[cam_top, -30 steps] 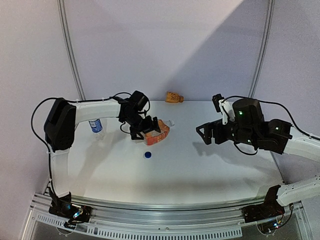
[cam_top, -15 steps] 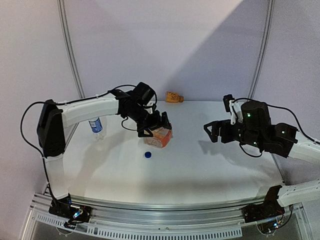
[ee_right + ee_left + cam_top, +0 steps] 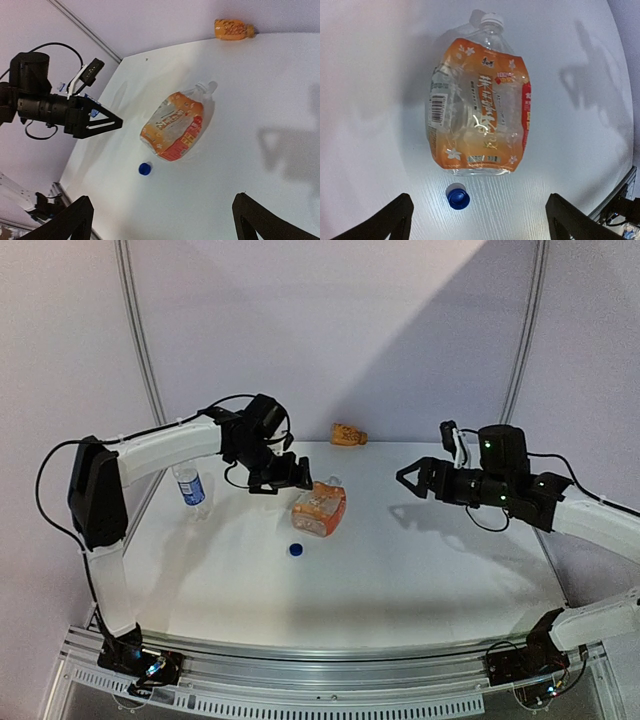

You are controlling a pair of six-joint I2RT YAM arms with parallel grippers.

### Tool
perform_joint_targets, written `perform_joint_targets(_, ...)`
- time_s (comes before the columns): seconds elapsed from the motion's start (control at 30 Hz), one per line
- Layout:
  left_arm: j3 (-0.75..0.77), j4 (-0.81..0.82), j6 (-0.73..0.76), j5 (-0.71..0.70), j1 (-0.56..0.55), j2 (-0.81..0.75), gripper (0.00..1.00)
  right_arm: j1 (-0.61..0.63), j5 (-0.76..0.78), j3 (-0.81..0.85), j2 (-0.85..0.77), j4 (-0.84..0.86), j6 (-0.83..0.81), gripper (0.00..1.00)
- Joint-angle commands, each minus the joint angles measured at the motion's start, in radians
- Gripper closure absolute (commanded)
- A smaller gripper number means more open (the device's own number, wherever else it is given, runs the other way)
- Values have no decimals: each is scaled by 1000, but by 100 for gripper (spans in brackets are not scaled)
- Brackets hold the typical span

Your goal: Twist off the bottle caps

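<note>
A wide, flat-sided clear plastic bottle with an orange label [image 3: 320, 510] lies on its side at the centre of the overhead view. Its neck points toward the top of the frame, and its small white screw cap [image 3: 492, 19] is still on. Just below the bottle's base, a small dark blue screw cap [image 3: 296, 549] lies loose on the white counter [image 3: 420, 570]. At the left of the overhead view a slim clear water bottle with a blue label [image 3: 188, 485] stands upright. I cannot tell from here whether its neck is bare. A small orange object [image 3: 348, 434] sits at the back edge of the counter, well apart from everything else.

My left end effector [image 3: 295, 480] hangs released and empty just left of the orange bottle's neck. My right end effector [image 3: 408, 480] is also spread wide and holds nothing. It sits to the right of the bottle with bare counter between them.

As I judge it, the white cap is what remains. A bottle lying flat will roll or spin if I only twist the cap. One end effector should clamp the flat body across its broad label, near the shoulder. The other should close squarely on the cap's rim, in line with the neck. The thin walls look easy to crush, so I would grip firmly but not hard.
</note>
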Motion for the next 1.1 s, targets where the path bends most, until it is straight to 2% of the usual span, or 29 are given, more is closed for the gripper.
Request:
perform_joint_targets(0.0, 30, 4, 74, 24, 44, 50, 9, -70, -301, 13, 129, 217, 177, 1)
perform_joint_targets(0.1, 29, 27, 94, 46, 79, 72, 16, -97, -385, 10, 225, 323, 272, 1)
perform_joint_targets(0.23, 59, 23, 120, 68, 92, 130, 19, -100, -426, 53, 338, 381, 351, 1)
perform_joint_targets(0.4, 68, 22, 134, 77, 93, 183, 25, -98, -407, 147, 496, 287, 406, 3)
perform_joint_targets(0.53, 78, 42, 133, 99, 93, 204, 26, -97, -427, 159, 577, 366, 463, 4)
perform_joint_targets(0.87, 141, 15, 170, 86, 93, 269, 27, -98, -436, 278, 751, 347, 461, 5)
perform_joint_targets(1.07, 169, 21, 170, 82, 103, 310, 35, -98, -445, 327, 827, 341, 458, 6)
